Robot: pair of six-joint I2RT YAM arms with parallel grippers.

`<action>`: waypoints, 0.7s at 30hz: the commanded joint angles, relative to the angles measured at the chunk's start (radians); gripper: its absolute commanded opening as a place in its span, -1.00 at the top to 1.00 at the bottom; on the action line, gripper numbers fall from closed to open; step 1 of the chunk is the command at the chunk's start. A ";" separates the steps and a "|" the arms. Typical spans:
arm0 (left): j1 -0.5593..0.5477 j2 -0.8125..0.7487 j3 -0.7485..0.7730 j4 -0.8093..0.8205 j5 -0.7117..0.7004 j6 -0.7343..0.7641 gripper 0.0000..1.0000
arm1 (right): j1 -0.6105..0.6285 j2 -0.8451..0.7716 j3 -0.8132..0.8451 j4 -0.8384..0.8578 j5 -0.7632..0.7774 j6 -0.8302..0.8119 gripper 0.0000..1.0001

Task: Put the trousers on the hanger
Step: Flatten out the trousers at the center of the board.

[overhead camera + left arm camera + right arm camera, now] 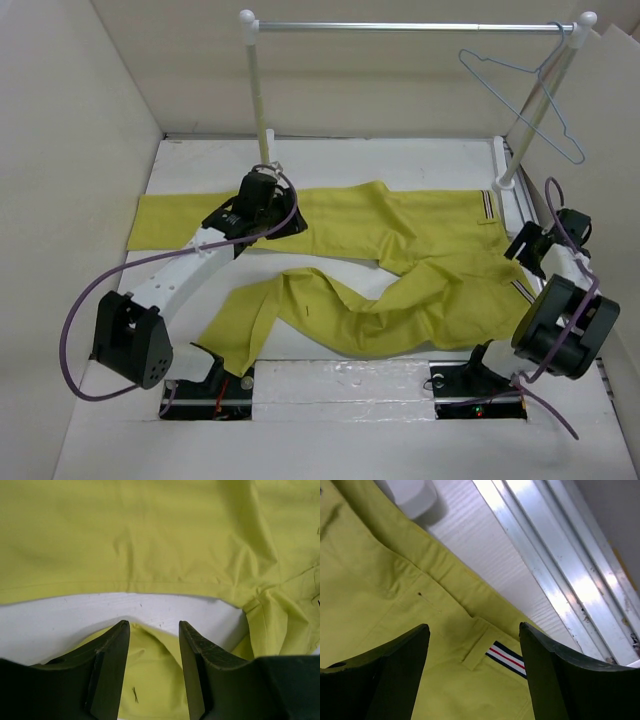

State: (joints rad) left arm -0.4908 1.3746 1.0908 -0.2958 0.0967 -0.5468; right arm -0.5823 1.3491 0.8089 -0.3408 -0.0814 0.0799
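On the white table [330,165] the trousers [400,270] lie flat; the hanger [520,95] hangs on the rail [410,27] (right end). The left gripper [154,627] is narrowly parted over the legs, and the right gripper [475,630] is wide above the waistband, both empty.

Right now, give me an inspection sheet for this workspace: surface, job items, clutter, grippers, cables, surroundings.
Surface: white table, largely covered by fabric.
Trousers: spread flat, waistband at right, one leg straight, the other bent.
Hanger: hooked on the rail, right end.
Clutter: nothing seen.
Left gripper: open, well above the trouser legs.
Right gripper: open, over the striped waistband.
Cables: purple cable looping off each arm.
Surroundings: pale walls on three sides.
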 commanded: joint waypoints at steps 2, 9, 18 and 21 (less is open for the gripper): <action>-0.006 -0.109 -0.049 0.049 0.068 0.025 0.21 | -0.001 0.108 0.027 -0.073 -0.004 -0.028 -0.48; -0.015 -0.150 -0.016 0.012 0.032 0.042 0.22 | 0.033 0.061 -0.097 -0.076 -0.145 0.001 0.38; -0.015 -0.172 -0.028 -0.003 0.018 0.044 0.22 | 0.088 -0.232 -0.047 -0.221 -0.055 0.060 -0.17; -0.015 -0.157 -0.031 -0.006 -0.023 0.047 0.22 | 0.088 -0.144 0.059 -0.175 -0.072 -0.011 -0.55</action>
State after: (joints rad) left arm -0.5026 1.2442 1.0439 -0.3046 0.1108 -0.5201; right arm -0.4995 1.1568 0.7479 -0.5484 -0.1604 0.1112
